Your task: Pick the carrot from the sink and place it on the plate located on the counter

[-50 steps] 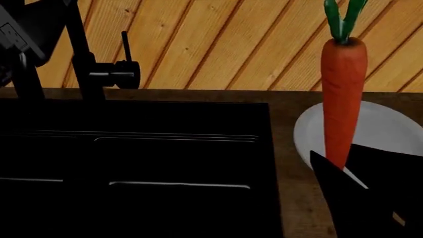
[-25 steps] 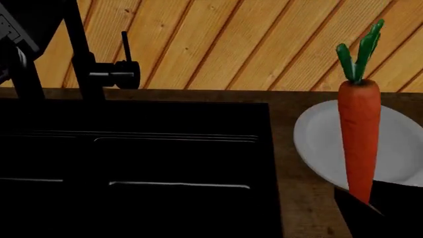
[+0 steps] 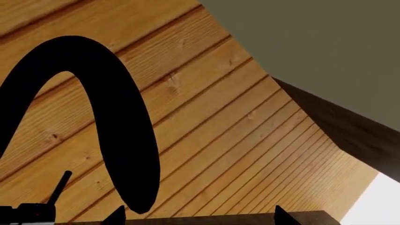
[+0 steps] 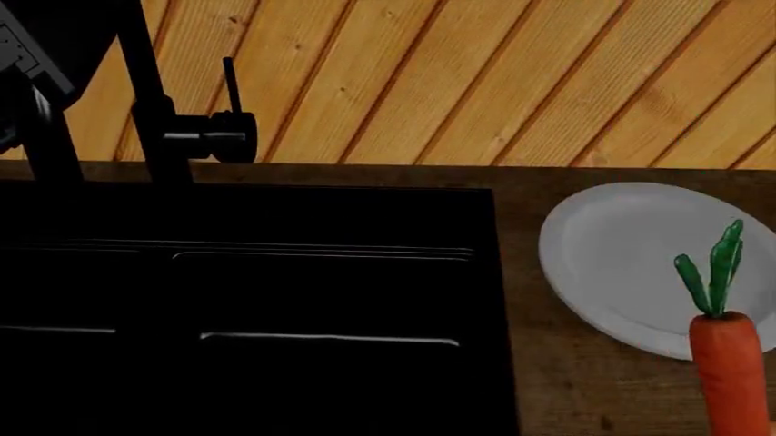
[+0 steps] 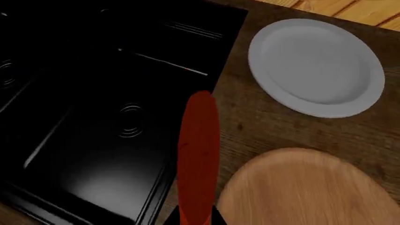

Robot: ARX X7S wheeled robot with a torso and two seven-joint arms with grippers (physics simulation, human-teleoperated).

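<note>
The orange carrot [image 4: 731, 377] with its green top stands upright at the bottom right of the head view, over the brown counter [image 4: 570, 381] just in front of the white plate [image 4: 631, 263]. My right gripper [image 5: 196, 218] is shut on the carrot's [image 5: 198, 150] lower end; only dark jaw tips show on either side of it. It is below the head view's edge. The black sink [image 4: 243, 309] is at the left, with no carrot in its basins [image 5: 93, 93]. My left gripper [image 3: 196, 220] is open and empty, raised beside the black faucet [image 3: 119, 117].
The tall faucet [image 4: 158, 109] and its handle stand behind the sink against a wood-plank wall. A round wooden board [image 5: 306, 187] lies on the counter [image 5: 250, 126] in front of the plate [image 5: 315, 65]. Part of my left arm [image 4: 31, 54] shows at the top left.
The carrot has moved down and to the right in the head view, from high over the plate to low at its front edge. The right gripper has dropped out of the head view.
</note>
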